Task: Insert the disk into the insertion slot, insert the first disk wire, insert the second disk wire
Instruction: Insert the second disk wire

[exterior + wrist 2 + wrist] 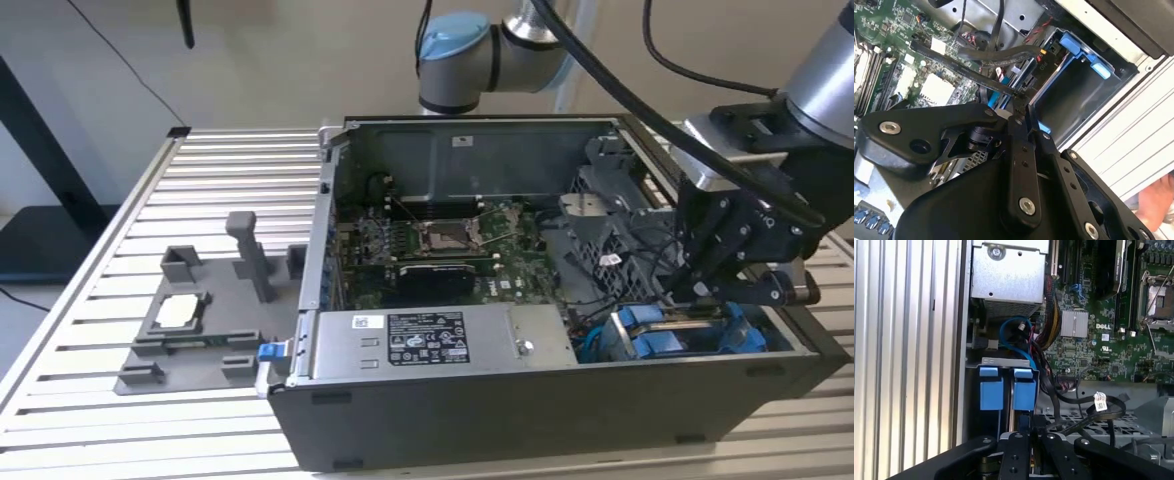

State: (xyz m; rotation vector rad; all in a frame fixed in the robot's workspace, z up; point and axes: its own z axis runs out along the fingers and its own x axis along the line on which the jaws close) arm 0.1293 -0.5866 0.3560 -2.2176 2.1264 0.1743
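Slatted aluminium table [227, 150] carries an open computer case [534, 400] at frame centre. At left of the exterior view a grey fixture tray [187, 345] sits on the slats. At lower centre lies the silver power-supply box [414, 340], with the motherboard [454, 240] above it. At lower right, the gripper [707, 290] hangs directly over the insertion slot [687, 335], where blue carrier tabs show. In the second wrist view its fingers [1019, 125] are pressed together on a thin black disk wire [964, 67] beside the cage. Judgement: the connector should be kept square to its socket, approached slowly, with neighbouring cables clear.
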